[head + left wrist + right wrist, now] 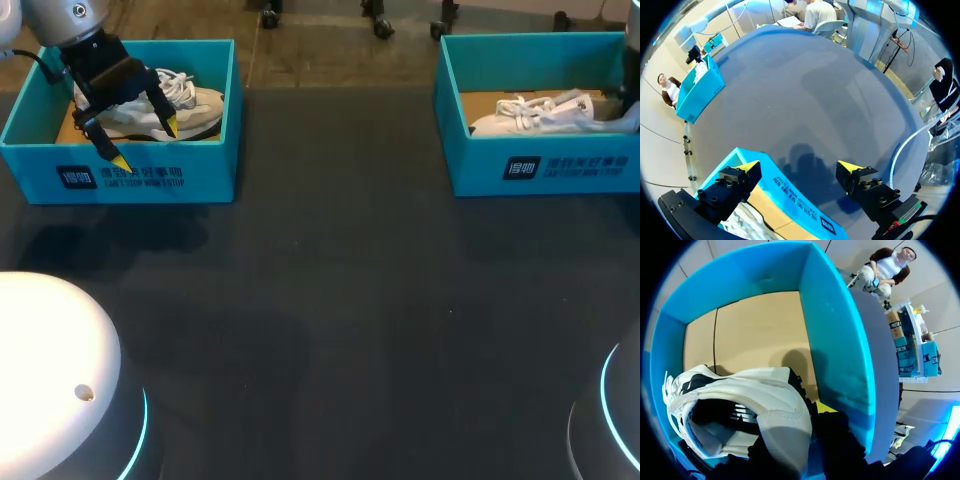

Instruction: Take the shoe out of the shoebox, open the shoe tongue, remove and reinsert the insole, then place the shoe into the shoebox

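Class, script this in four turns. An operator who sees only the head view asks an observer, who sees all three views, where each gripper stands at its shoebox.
Operator: My view cuts off most of the right gripper at the right edge. Where is it?
Observer: The right wrist view shows it inside the box, at the heel of the white shoe, close to the box wall. It grips the shoe.
Operator: And the left gripper?
Observer: The left wrist view shows it open, straddling the front wall of the left shoebox. One finger is over the inside and the other is over the table.
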`<state>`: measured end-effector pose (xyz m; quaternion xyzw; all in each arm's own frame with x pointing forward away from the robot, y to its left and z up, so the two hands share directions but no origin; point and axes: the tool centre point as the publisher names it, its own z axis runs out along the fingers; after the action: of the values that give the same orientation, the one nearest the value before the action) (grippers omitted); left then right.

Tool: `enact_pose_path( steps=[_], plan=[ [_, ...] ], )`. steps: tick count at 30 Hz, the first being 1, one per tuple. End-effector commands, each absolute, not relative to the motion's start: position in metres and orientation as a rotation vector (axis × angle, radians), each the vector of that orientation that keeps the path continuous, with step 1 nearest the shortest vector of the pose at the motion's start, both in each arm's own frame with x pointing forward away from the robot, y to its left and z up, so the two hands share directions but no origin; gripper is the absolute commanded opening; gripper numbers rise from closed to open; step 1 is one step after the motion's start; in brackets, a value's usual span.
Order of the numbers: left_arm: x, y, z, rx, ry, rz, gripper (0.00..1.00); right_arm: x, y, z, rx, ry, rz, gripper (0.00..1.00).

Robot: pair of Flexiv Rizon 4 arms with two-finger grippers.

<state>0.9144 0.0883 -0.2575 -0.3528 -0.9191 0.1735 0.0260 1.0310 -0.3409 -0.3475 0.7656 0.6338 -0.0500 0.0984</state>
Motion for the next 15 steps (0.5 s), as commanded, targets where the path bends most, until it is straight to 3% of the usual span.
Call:
enact_pose_path(
  steps=[1, 15],
  plan=[
    [0.915, 0.089, -0.257, -1.092, -2.838, 0.532, 1.0, 1.04, -0.341, -0.356, 2.269, 1.885, -0.156, 0.0],
    [0.915, 0.089, -0.257, -1.092, -2.838, 0.532, 1.0, 1.049, -0.344, -0.374, 2.32, 1.88, -0.167, 0.0]
  ],
)
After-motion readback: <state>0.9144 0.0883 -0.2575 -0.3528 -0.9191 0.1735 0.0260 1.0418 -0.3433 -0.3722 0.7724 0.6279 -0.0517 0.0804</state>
